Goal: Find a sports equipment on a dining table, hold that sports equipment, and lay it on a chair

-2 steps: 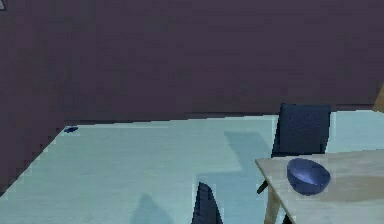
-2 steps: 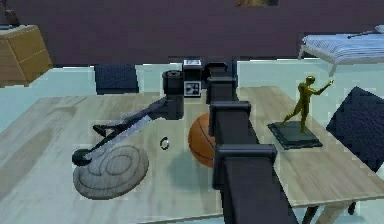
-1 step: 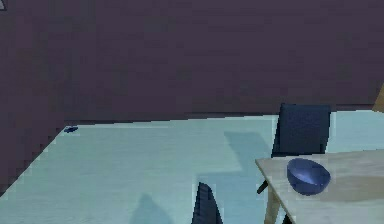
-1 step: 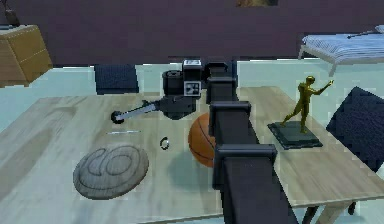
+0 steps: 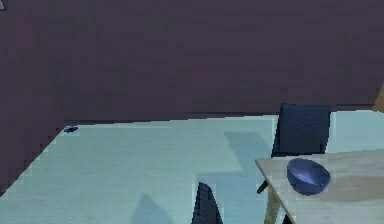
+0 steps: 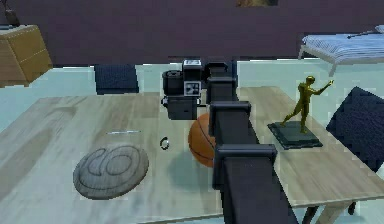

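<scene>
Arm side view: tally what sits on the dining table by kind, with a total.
Orange ball: 1
Gold statue: 1
Grey round dish: 1
Small dark thing: 1
Thin light thing: 1
Total: 5

Wooden table (image 6: 50, 125) bearing grey plate (image 6: 110, 168), orange ball (image 6: 198, 142), gold statue (image 6: 305, 105)

**Other Things Around the Room**

In the forward view, a blue bowl (image 5: 308, 176) sits near the bottom right. A dark purple wall (image 5: 180, 55) stands behind a pale floor (image 5: 130, 160). A tiny dark thing (image 5: 70, 129) lies on the floor by the wall.

In the arm side view, a gold statue (image 6: 305, 108) of a person stands on a dark base at the right. A round grey plate (image 6: 110, 168) lies flat at the lower left, with a small dark ring (image 6: 163, 143) near it. Far back are a bed (image 6: 345, 45) and a wooden dresser (image 6: 22, 52).
</scene>
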